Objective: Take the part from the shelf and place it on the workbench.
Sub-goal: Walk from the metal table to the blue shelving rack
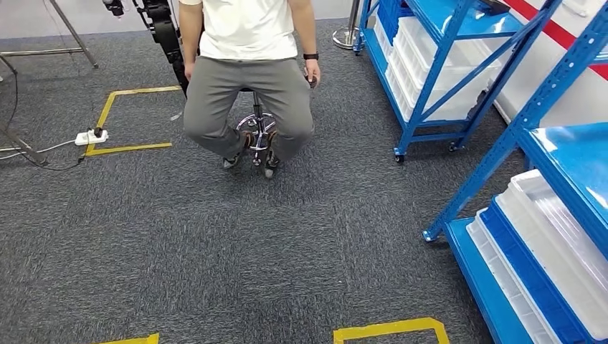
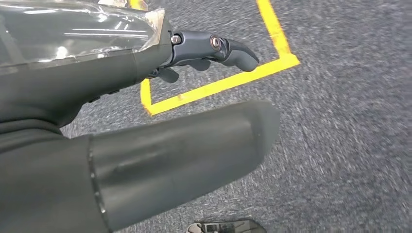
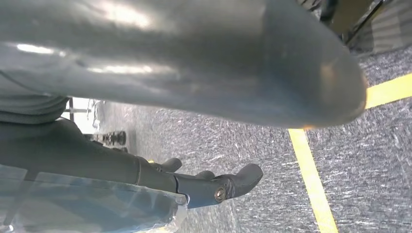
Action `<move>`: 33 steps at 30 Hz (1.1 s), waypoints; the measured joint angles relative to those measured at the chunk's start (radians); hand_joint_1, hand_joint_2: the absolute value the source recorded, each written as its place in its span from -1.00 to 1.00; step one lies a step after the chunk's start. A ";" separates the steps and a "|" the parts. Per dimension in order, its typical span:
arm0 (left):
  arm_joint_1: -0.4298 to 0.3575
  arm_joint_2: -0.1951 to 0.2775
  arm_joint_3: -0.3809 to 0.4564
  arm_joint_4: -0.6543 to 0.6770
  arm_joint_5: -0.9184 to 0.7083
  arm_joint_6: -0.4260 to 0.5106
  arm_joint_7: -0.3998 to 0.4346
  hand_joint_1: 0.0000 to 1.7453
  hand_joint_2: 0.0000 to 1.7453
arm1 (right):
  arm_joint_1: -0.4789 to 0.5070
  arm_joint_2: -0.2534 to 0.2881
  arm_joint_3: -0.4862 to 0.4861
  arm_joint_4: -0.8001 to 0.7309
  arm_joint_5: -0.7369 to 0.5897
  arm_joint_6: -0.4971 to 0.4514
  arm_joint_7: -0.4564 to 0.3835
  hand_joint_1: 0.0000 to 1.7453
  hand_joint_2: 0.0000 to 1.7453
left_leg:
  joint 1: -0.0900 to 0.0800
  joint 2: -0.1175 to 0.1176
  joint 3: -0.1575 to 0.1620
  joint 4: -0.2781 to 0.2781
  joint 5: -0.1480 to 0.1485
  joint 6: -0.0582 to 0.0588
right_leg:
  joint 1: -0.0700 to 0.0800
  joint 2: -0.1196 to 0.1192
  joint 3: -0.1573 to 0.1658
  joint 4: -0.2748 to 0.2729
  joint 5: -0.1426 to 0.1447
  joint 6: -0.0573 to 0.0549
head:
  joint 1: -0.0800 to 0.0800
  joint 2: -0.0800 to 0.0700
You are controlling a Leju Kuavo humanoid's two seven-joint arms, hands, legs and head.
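1. The left hand point(image 2: 160, 126) hangs over grey carpet point(image 1: 215, 251); its fingers point(image 2: 233, 51) are spread and loose, grasping nothing.
2. The right hand point(image 3: 194, 77) likewise hangs above the carpet, its fingers point(image 3: 233, 182) released and empty.
3. Two blue shelf racks point(image 1: 459, 72) stand to the right, well apart from both hands. I cannot make out the part on them.
4. White trays point(image 1: 552, 236) and blue trays point(image 1: 527, 269) sit stacked on the near rack's low shelf; their contents cannot be told.
5. A person point(image 1: 247, 72) sits on a stool point(image 1: 257, 129) ahead.
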 joint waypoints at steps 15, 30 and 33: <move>-0.001 0.006 0.000 0.000 -0.010 0.001 -0.005 -1.00 -1.00 | -0.003 0.004 0.000 0.000 -0.002 0.003 -0.003 -1.00 -1.00 | 0.015 -0.169 -0.023 0.071 -0.028 -0.018 | 0.016 0.157 0.005 -0.025 0.035 -0.066 | -0.016 0.000; -0.002 0.005 0.000 0.000 -0.011 0.000 -0.006 -1.00 -1.00 | -0.001 0.003 0.000 0.000 -0.006 0.000 -0.003 -1.00 -1.00 | 0.012 -0.008 0.002 -0.008 0.004 -0.007 | -0.008 0.011 -0.028 0.039 -0.008 0.010 | -0.004 0.000; -0.005 0.006 0.000 0.000 -0.011 0.000 -0.006 -1.00 -1.00 | -0.003 0.004 0.000 0.000 -0.006 0.000 -0.003 -1.00 -1.00 | 0.009 0.019 0.009 0.004 -0.009 -0.029 | -0.001 -0.004 0.001 -0.020 0.013 -0.009 | -0.008 0.000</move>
